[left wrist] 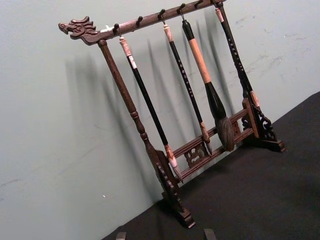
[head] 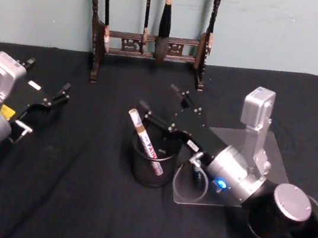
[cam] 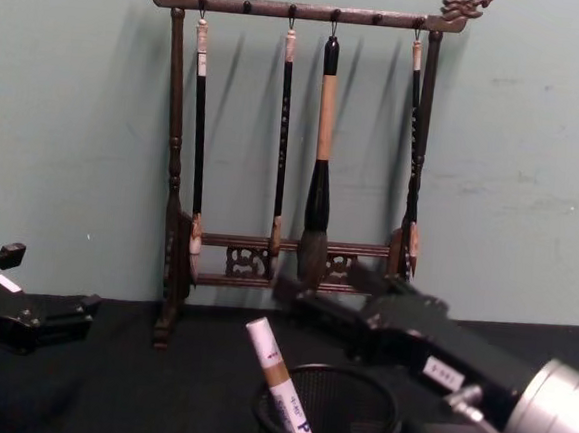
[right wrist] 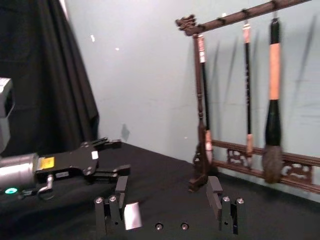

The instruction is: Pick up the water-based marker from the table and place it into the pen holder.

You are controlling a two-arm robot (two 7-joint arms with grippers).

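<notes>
Progress: water-based marker (head: 143,141) inside pen holder (head: 151,176), leaning on rim; placing done | right gripper (head: 159,98) spread, empty, just behind holder | left gripper (head: 61,94) parked left, apparently spread | to do: retract right arm

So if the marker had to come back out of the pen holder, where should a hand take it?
Take the marker by its upper end, which sticks out above the rim of the pen holder; the lower part sits inside the mesh. It leans to the robot's left, so come from above, closing across the barrel. The open right hand is nearest.
</notes>
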